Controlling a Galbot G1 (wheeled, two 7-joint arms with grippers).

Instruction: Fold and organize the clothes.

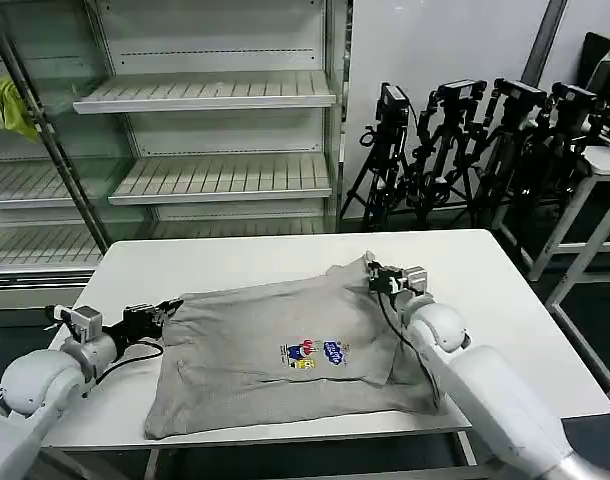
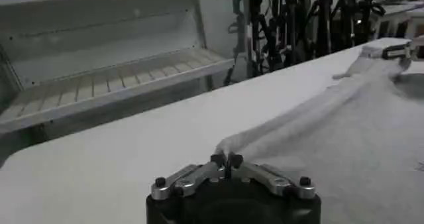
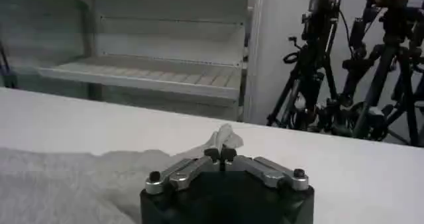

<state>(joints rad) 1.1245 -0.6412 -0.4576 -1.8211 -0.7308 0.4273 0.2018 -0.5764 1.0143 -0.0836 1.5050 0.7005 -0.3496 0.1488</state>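
The left gripper (image 2: 226, 160) is clamped tight on a corner of the light grey short-sleeved fabric shirt (image 1: 285, 350), which stretches away from it across the white table (image 1: 235, 265). The right gripper (image 3: 220, 154) pinches the shirt's opposite far corner, fingertips closed on a small tuft of cloth. Between the two grippers the shirt lies spread, its small multicoloured chest print (image 1: 313, 353) facing up.

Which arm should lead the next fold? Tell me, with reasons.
Probably the right. The right gripper is shut on the shirt at its raised far corner, already partly folded inward. The left gripper pinches the opposite corner raised above the table, suited to anchoring.
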